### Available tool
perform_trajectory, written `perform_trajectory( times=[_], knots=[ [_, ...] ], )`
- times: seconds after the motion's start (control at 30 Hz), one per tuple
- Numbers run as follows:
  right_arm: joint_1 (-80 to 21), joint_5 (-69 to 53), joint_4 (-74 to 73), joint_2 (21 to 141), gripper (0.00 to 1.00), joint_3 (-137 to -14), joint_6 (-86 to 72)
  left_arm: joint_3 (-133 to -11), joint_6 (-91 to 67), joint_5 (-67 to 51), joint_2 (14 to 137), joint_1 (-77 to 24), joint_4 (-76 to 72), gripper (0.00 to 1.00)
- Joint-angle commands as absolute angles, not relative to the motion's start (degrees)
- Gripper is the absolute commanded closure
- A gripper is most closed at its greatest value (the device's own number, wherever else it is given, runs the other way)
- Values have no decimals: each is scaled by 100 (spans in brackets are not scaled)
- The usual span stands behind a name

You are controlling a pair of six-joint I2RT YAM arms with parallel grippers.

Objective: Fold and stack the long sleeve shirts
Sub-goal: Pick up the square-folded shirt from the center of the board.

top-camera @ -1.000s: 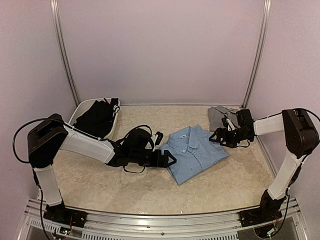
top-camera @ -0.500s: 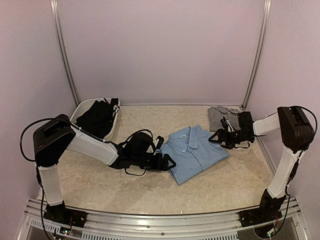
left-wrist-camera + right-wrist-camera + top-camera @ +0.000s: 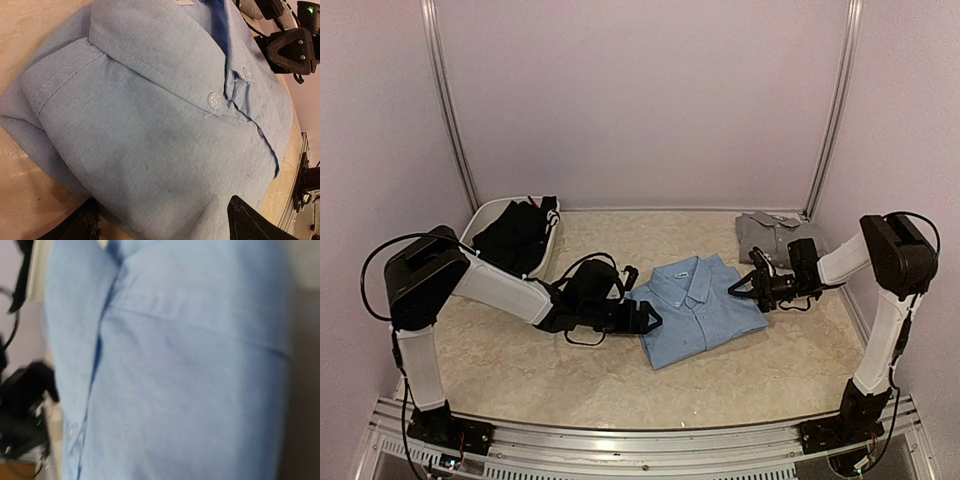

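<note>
The folded light blue shirt [image 3: 695, 308] lies collar-up in the middle of the table. It fills the left wrist view [image 3: 150, 110] and the right wrist view [image 3: 175, 365]. My left gripper [image 3: 648, 318] is open at the shirt's left edge, its fingertips [image 3: 87, 220] spread wide astride the cloth. My right gripper [image 3: 745, 282] is at the shirt's right edge and looks open from above; its fingers are hidden in its own view. The folded grey shirt [image 3: 770, 232] lies at the back right. The black shirt [image 3: 515, 235] lies crumpled in the tub.
The white plastic tub [image 3: 470, 232] stands at the back left by the wall. Metal rails run up both back corners. The right gripper's black body [image 3: 295, 47] shows beyond the blue shirt in the left wrist view.
The blue shirt has slid a little to the left. My right gripper moved left against its right edge, and my left gripper drew back left with it.
</note>
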State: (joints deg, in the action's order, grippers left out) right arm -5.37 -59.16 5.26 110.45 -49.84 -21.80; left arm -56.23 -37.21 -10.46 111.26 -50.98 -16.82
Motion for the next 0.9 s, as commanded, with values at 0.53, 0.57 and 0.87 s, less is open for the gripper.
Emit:
perform_trajectory(
  times=[0.53,0.57,0.87],
  knots=[
    [-1484,-6511,1785,11825,53,-4983,-3383,-5407,-3480,-848,10851,-4895,-1571,16],
    [-1523,-6522,1792,11851,54,-5023,-3384,-5410,-3478,-852,10849,-4897,-1573,16],
    [-1421,-6535,2022,11564,90,-5116,-3456,-5366,-3383,-768,10706,-4881,-1510,16]
  ],
)
